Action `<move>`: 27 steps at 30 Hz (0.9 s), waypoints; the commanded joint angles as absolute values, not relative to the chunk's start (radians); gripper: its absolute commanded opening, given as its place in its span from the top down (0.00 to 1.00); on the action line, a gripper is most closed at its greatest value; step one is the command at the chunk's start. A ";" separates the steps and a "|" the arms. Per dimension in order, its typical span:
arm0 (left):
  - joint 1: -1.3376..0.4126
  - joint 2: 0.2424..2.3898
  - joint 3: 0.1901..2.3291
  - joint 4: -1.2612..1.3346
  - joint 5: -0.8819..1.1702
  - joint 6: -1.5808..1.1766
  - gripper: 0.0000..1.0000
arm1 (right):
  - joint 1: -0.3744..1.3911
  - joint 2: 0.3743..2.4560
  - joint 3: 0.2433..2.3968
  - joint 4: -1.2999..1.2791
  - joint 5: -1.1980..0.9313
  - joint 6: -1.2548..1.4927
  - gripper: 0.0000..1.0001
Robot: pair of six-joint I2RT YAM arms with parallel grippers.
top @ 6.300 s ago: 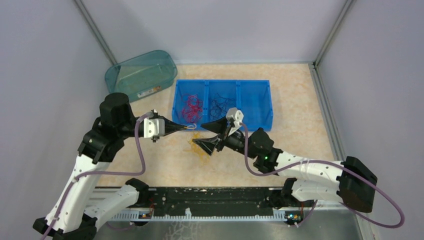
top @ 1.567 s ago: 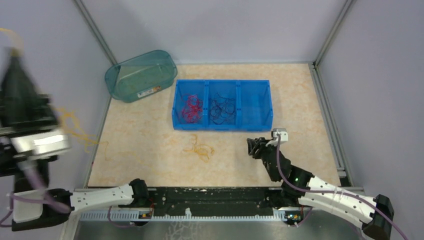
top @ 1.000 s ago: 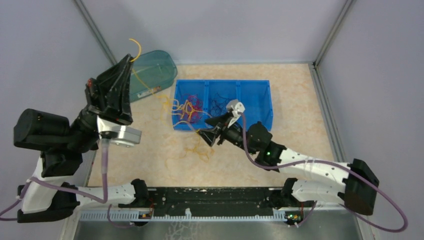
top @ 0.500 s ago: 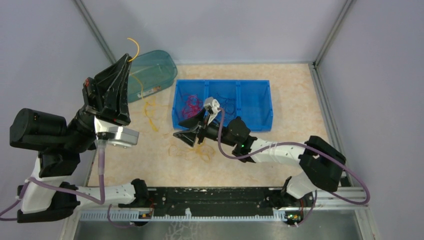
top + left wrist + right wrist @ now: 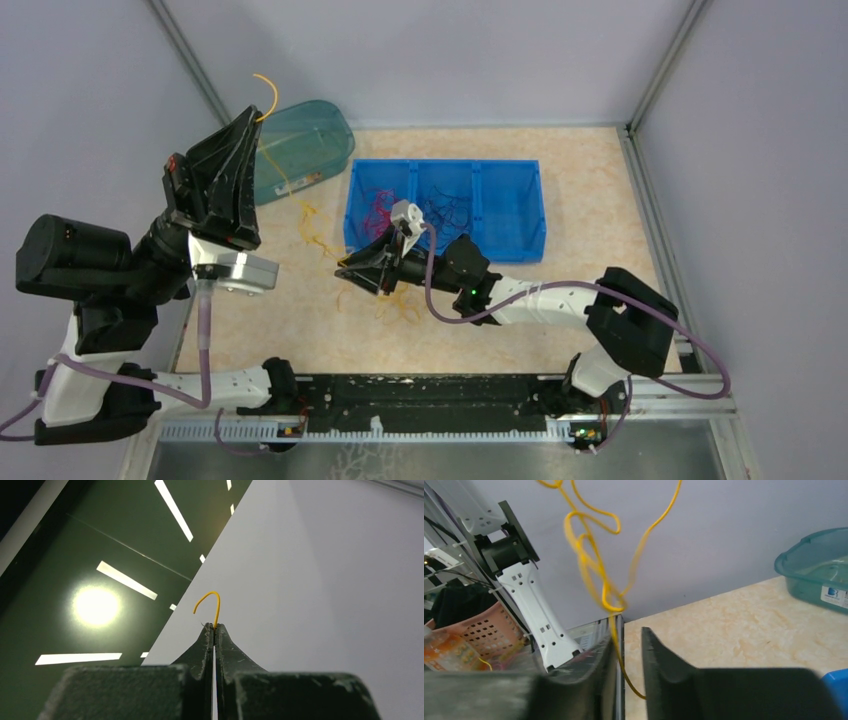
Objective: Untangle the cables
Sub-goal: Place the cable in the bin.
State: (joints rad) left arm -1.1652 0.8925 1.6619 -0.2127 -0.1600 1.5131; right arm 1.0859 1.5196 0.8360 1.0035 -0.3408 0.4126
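holding the yellow cable's [image 5: 594,580] tip clamped high, the left gripper [image 5: 214,629] is letting it dangle toward the desk [image 5: 600,200]. the right gripper [image 5: 630,625] is straddling the strand nearly shut, gripping nothing. the swaying wire is likely slipping out, or a pull is tightening the loops.

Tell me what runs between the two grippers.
A looping yellow cable: pinched in the left gripper, hanging down into the nearly shut right gripper. Clearest in the right wrist view.

blue bin [image 5: 510,215] centre, teal tub [image 5: 300,140] back L, yellow cable [image 5: 594,575] hanging L of bin, table [image 5: 600,280] R side open
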 commanded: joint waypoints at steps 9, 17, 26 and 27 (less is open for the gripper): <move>-1.163 0.877 1.687 -0.346 -0.210 1.603 1.00 | 1.094 1.404 0.803 0.975 -0.248 0.348 1.00; -1.165 0.823 1.630 -0.966 -0.498 1.595 1.00 | 1.013 0.990 0.604 0.583 0.037 0.269 1.00; -1.192 0.840 1.742 -1.154 -0.625 1.499 1.00 | 0.965 0.582 0.555 0.156 0.400 0.222 1.00; -1.194 0.842 1.749 -1.170 -0.639 1.493 1.00 | 0.964 0.562 0.557 0.121 0.451 0.224 1.00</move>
